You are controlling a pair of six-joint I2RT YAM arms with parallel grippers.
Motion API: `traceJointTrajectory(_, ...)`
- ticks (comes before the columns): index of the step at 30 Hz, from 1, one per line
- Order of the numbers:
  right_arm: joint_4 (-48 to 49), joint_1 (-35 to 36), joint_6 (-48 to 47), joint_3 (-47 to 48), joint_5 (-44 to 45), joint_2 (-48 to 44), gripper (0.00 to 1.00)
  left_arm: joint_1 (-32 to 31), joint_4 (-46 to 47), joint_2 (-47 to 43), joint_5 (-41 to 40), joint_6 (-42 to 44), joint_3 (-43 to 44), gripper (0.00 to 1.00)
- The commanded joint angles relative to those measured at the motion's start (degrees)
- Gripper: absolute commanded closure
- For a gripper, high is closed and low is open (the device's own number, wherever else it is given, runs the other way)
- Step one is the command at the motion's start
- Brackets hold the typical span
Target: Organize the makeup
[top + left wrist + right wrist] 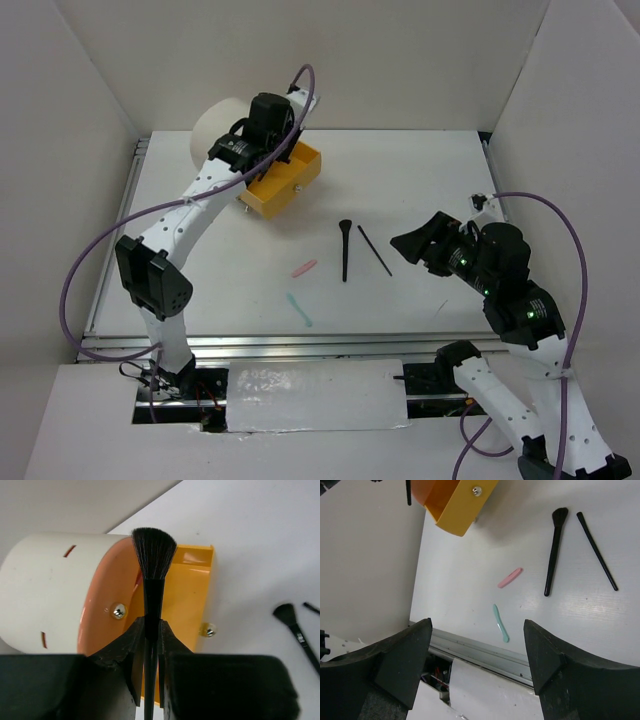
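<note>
Clamping first brush (pixel 153 575), left gripper (pixel 151 632); right gripper (pixel 477 630) spread apart; loose, four: second brush (pixel 553 550), black stick (pixel 596 550), pink stick (pixel 510 577), teal stick (pixel 500 623).

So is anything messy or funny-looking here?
A bit messy: a black brush, a thin black stick, a pink stick and a teal stick lie scattered at different angles on the table. The orange drawer hangs open. Nothing looks broken or spilled.

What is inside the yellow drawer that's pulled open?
The part of the yellow drawer that shows looks bare. The black brush in the left gripper covers its middle and near end, so something could hide there.
</note>
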Motion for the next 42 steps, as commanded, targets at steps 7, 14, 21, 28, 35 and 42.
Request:
traceJointTrajectory(7,0.36,2.03,-1.88,4.05,0.21,0.73,0.19,2.29,7.6,0.22,-1.97,10.73,-5.76,0.89)
traceJointTrajectory(14,1.15,2.47,-1.71,4.49,-0.23,2.14,0.19,3.26,10.41,0.31,-0.31,7.74,-7.8,0.35)
traceJointTrajectory(21,1.06,2.48,-2.15,4.76,1.09,2.4,0.19,0.38,10.86,-3.11,3.3,3.0,-1.31,0.0)
traceJointTrajectory(28,1.5,2.39,-1.8,5.81,3.46,2.4,0.19,-10.88,4.38,-4.53,-3.47,-10.52,0.99,0.01)
traceJointTrajectory(35,0.98,2.21,-1.71,5.72,3.64,1.61,0.19,-17.11,2.77,-5.41,0.04,-25.02,-12.1,0.06)
traceJointTrajectory(42,1.68,2.3,-0.83,4.67,2.85,0.82,0.19,-18.71,3.73,2.05,3.11,-37.34,-16.5,0.1)
